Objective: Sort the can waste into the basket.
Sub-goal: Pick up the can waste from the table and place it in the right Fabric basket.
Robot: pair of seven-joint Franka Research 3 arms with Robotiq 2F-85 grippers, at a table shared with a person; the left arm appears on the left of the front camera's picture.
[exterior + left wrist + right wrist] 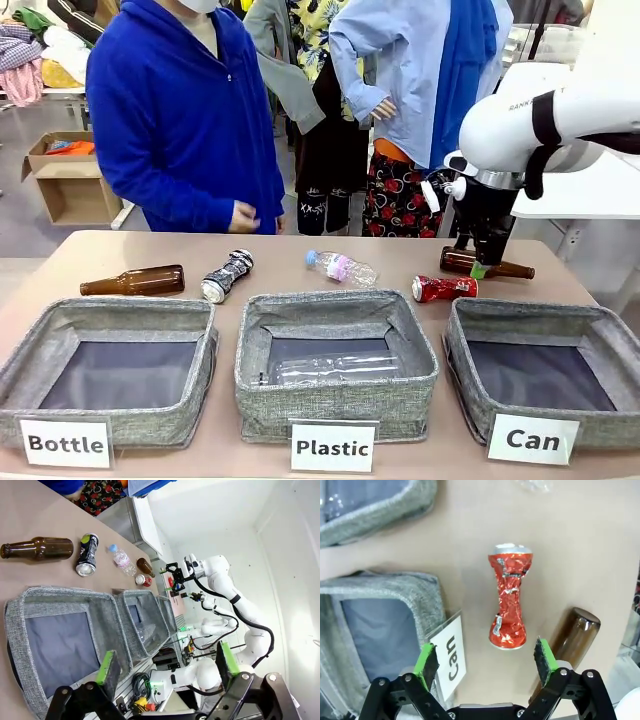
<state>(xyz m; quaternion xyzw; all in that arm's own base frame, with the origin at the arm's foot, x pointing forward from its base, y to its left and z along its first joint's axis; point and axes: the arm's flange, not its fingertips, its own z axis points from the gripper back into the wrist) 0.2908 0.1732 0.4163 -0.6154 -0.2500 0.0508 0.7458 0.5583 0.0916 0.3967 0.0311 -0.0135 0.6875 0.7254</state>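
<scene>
The can waste is seen as two crushed drink cans lying on their sides on the bench (120, 255). The red can (509, 600) is pinched in at its waist, its skin creased and flecked with white, with a silver rim at each end. The black-and-silver can (227, 275) is dented along its patterned body, and its silver end is turned toward the robot's side. The red can is found just behind the far rim of the basket (545, 315), the grey fabric bin labelled "Can" at the robot's right, and outside it. The right claw (478, 266) is held above the bench just beside the red can's right end, with its jaws spread wide and nothing between them. In the right wrist view the can lies lengthwise ahead of the green pads (426, 661), its near end close to their tips. A brown bottle (515, 269) lies just behind this claw. The black-and-silver can lies well apart from it, toward the left. The left claw (167, 662) is likewise fully spread and empty, with the bins seen beyond it.
</scene>
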